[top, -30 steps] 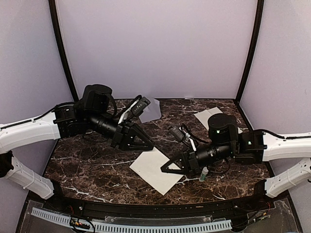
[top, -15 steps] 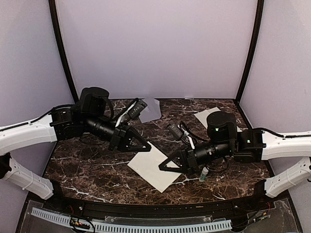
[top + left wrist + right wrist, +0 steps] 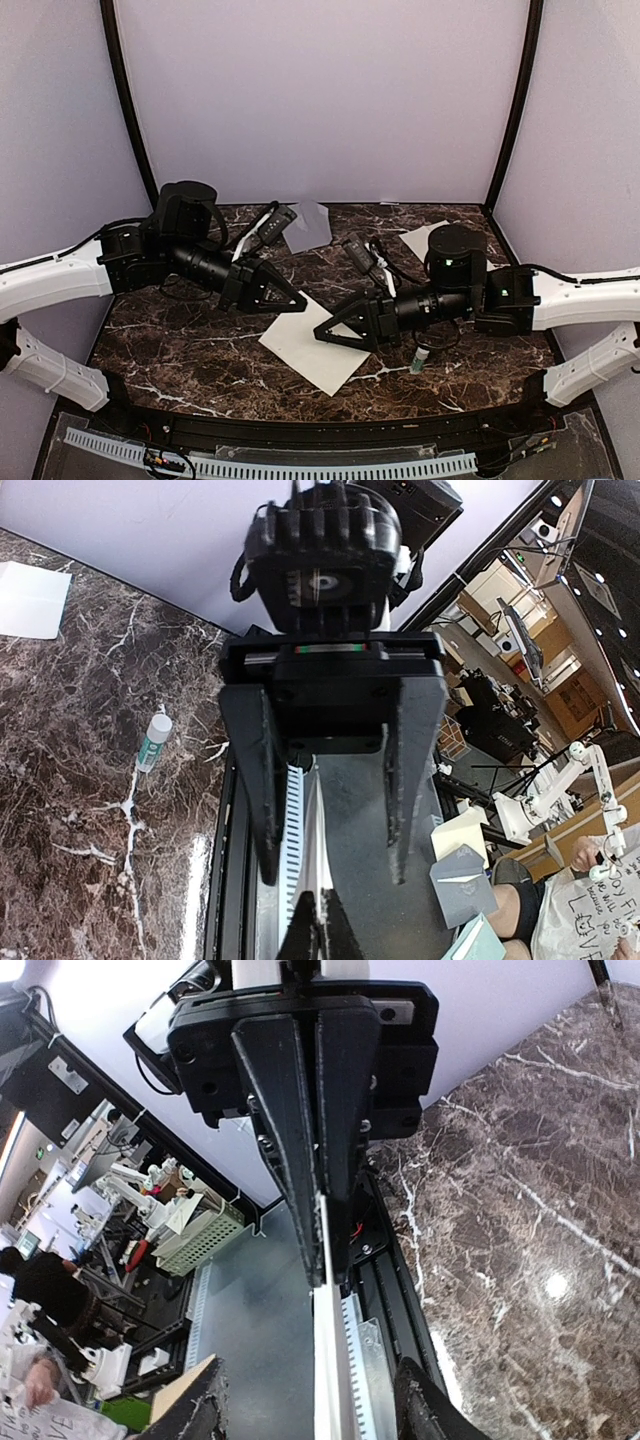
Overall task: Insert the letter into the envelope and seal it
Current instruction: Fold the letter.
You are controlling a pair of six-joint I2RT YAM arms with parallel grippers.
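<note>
Left gripper [image 3: 300, 303] pinched shut on letter [image 3: 318, 352] edge, likely anchoring sheet. Right gripper [image 3: 322, 335] jaws stood apart astride opposite edge, gripping nothing. Grey envelope [image 3: 308, 226] lay behind, unused.

We find the top view evenly lit and sharp, with only faint shadows on the table [image 3: 180, 350]. Both wrist views bend lines at the edges. The right one shows a glare spot [image 3: 557, 1285], and its nearest parts look soft.
</note>
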